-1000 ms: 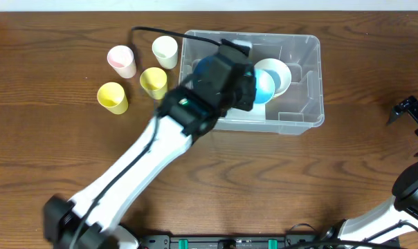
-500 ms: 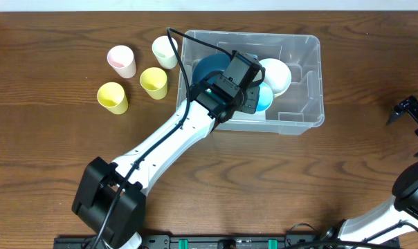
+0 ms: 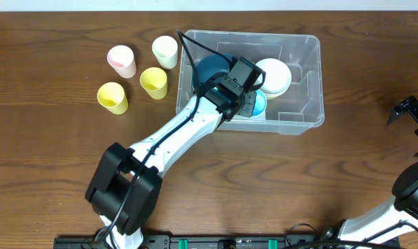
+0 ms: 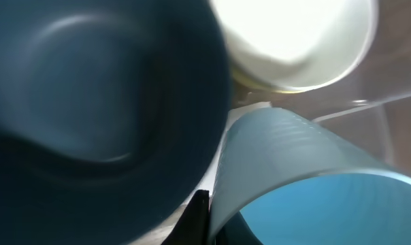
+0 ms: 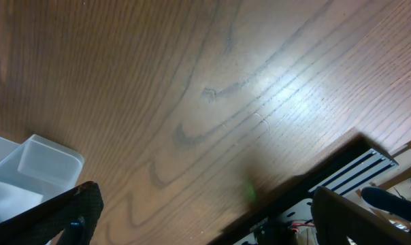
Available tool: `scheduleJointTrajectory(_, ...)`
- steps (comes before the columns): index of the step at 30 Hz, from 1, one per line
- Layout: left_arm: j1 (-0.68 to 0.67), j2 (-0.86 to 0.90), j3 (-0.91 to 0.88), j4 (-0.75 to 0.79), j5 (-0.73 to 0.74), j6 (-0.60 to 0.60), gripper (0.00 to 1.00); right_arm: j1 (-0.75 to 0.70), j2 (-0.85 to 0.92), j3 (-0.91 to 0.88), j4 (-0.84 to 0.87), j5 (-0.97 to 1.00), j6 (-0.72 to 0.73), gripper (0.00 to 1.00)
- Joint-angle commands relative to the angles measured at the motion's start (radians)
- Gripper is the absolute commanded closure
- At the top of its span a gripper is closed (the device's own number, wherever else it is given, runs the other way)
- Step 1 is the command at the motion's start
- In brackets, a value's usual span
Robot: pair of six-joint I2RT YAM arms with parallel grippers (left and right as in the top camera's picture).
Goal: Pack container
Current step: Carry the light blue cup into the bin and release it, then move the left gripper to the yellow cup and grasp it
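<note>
Left claw [image 3: 254, 104] inside upright, left-right container [image 3: 318, 83]

**Illumination and focus**
Overhead view: bright, even light, sharp, faint shadows. Left wrist view: dark blue bowl [image 4: 90, 102] and light blue cup [image 4: 294, 177] defocused, white bowl [image 4: 294, 41] overexposed. Right wrist view: glare on table [image 5: 280, 88].
</note>
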Motion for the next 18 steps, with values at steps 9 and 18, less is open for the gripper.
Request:
scheduleJointTrajectory(9,0.019,0.010,0.002,-0.007,-0.016,-0.005,0.89,-0.010,-0.026,0.000,-0.001,0.001,0.015,0.01)
scheduleJointTrajectory(18,0.019,0.010,0.002,-0.004,-0.016,-0.006,0.77,-0.010,-0.026,0.000,-0.001,0.001,0.015,0.01)
